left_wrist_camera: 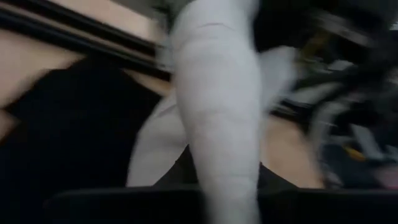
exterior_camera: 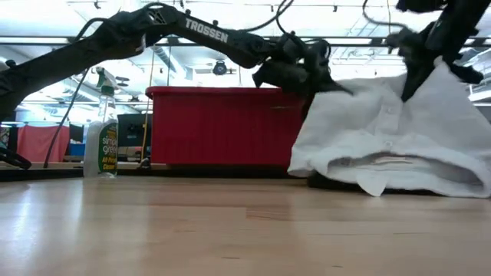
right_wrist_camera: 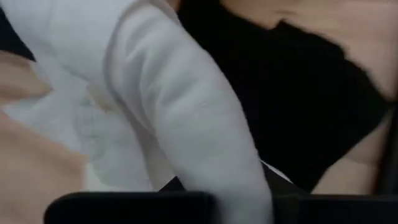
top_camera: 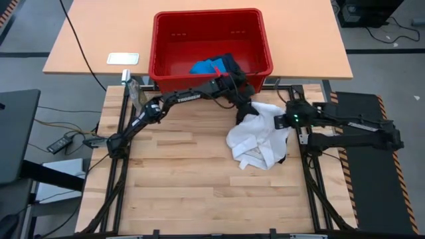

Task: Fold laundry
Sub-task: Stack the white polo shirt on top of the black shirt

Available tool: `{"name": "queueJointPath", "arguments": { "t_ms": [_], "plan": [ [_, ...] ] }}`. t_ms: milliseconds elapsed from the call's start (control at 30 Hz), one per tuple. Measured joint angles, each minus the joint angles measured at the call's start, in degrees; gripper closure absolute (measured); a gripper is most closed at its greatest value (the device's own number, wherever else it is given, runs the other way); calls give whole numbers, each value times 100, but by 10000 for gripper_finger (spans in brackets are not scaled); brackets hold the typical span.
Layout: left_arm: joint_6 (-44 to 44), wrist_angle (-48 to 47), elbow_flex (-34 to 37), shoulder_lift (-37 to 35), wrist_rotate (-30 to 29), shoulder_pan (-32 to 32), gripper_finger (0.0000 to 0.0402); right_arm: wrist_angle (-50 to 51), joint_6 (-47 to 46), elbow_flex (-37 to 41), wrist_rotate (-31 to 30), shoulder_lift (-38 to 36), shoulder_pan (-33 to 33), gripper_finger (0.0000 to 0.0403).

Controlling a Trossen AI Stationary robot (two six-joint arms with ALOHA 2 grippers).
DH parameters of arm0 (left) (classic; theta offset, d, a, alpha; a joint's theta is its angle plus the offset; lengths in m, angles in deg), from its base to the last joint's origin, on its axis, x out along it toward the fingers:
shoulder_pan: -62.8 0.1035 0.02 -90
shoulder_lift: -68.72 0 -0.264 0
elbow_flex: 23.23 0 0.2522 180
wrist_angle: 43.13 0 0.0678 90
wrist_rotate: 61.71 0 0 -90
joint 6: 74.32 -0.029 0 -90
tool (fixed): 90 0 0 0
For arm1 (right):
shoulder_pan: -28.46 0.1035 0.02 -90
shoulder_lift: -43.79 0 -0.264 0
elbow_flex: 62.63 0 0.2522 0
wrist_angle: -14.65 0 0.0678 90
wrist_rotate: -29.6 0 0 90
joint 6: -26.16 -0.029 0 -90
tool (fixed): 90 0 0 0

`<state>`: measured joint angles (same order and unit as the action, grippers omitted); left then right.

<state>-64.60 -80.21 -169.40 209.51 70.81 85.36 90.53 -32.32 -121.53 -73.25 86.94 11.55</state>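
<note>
- The left gripper (top_camera: 244, 108) is reaching from the left across the table's far edge and is clenching a bunched fold of the white garment (top_camera: 259, 136); its fingertips are buried in cloth, and its own wrist view is blurred.
- The red basket (top_camera: 259, 40) is sitting behind the wooden table (top_camera: 179, 179), holding the small blue piece (top_camera: 206, 67); dark cloth beside the blue piece is hard to identify.
- The white garment is hanging between both grippers over the table's right side, hiding most of the black shirt (right_wrist_camera: 298, 93) beneath it.
- The right gripper (top_camera: 282, 121) is pinching the garment's right edge, fingers mostly covered by fabric.
</note>
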Motion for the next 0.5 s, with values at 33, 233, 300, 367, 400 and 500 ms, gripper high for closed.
{"name": "queueJointPath", "arguments": {
  "t_ms": [33,233,300,367,400,500],
  "plan": [
    [-8,42,-9,61,-314,-10,373,-12,29,1,-81,132,-97,373],
    [34,434,-5,395,-1314,102,366,-62,231,7,-781,996,-601,368],
    [42,542,-14,440,-1474,189,365,-219,588,3,-1089,1254,-723,345],
    [1,428,1,454,-1574,270,363,-341,897,16,-1259,1486,-817,310],
    [27,421,1,455,-1655,287,361,-445,995,25,-1315,1577,-865,291],
    [-17,401,1,455,-1720,370,343,-646,1003,16,-1345,1780,-1004,231]
  ]
}}
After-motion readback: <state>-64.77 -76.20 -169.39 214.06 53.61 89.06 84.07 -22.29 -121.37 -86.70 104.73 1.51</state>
